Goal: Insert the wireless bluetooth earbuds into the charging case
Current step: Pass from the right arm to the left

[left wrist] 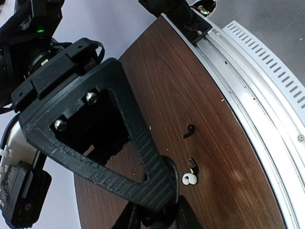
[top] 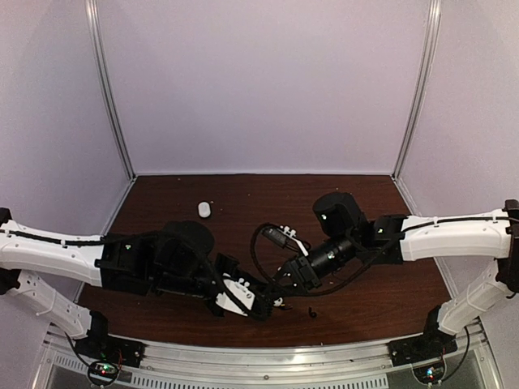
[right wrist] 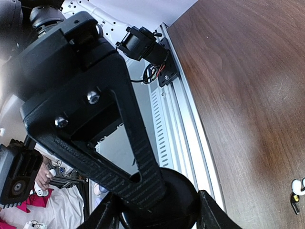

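A white case [top: 204,209] lies at the back left of the desk [top: 381,203], well apart from both arms. The left tool [left wrist: 157,217] stands narrow against a dark round thing; I cannot tell whether it grips. A white earbud [left wrist: 189,179] and a black earbud [left wrist: 189,131] lie loose near the front edge. The right tool [right wrist: 159,212] clamps a black charging case [right wrist: 167,191]. The step looks like readying that case. Next comes a fine pinch on a bud.

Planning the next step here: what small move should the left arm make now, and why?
Probably nudge the left gripper toward the white earbud lying on the table just beside it. The right gripper grips a dark rounded piece, possibly the case, so a bud seems needed next.
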Tool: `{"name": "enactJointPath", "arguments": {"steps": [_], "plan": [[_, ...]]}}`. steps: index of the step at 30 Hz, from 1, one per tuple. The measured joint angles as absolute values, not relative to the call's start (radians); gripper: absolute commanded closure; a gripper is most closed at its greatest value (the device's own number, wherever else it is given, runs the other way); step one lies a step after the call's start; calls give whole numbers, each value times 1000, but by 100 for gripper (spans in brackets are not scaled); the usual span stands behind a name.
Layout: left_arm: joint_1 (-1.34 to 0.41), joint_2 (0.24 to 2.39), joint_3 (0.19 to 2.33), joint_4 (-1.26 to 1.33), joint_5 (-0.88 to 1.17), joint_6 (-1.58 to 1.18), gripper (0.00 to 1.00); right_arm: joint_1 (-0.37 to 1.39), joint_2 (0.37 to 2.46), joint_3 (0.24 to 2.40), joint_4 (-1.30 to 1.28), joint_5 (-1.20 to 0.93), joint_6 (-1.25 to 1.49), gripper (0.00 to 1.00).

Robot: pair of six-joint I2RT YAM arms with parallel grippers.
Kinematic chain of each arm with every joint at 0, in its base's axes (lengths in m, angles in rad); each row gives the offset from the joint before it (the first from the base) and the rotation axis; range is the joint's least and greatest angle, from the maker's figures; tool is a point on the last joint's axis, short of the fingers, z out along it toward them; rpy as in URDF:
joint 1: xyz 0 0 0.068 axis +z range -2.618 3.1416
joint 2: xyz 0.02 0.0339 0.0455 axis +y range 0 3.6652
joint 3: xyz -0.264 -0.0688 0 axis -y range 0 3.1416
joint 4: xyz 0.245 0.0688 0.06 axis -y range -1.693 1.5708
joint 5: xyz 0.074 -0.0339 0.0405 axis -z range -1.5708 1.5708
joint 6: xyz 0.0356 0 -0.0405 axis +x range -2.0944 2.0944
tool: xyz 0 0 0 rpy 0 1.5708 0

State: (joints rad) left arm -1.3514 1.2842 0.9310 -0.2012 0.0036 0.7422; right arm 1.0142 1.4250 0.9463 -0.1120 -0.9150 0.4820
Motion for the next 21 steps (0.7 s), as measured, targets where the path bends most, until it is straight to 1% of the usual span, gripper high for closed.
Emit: {"name": "enactJointPath", "arguments": {"steps": [3,4,5,6,8,10,12,14,16,21], "plan": [[-1354,1288,932,-203,3,744,84,1014,1427,950,-127,-919,484,69],[-1354,1289,932,-203,3,748,88,1014,1428,952,-131,-921,486,67],[-1355,1291,933,-203,3,746,92,1014,1428,952,-134,-921,486,62],[-1355,1291,933,-203,3,744,95,1014,1428,955,-140,-922,485,55],[-1356,1291,934,-200,2,736,99,1014,1428,961,-150,-924,480,42],[-1356,1288,933,-194,1,724,100,1012,1425,967,-160,-925,467,34],[-1345,1279,929,-179,12,686,100,1007,1410,973,-165,-912,440,29],[-1324,1253,918,-164,37,648,100,995,1372,974,-159,-895,417,26],[-1294,1216,903,-137,67,605,100,975,1312,971,-134,-867,391,26],[-1216,1111,854,15,166,474,100,947,1124,926,2,-783,317,28]]}}
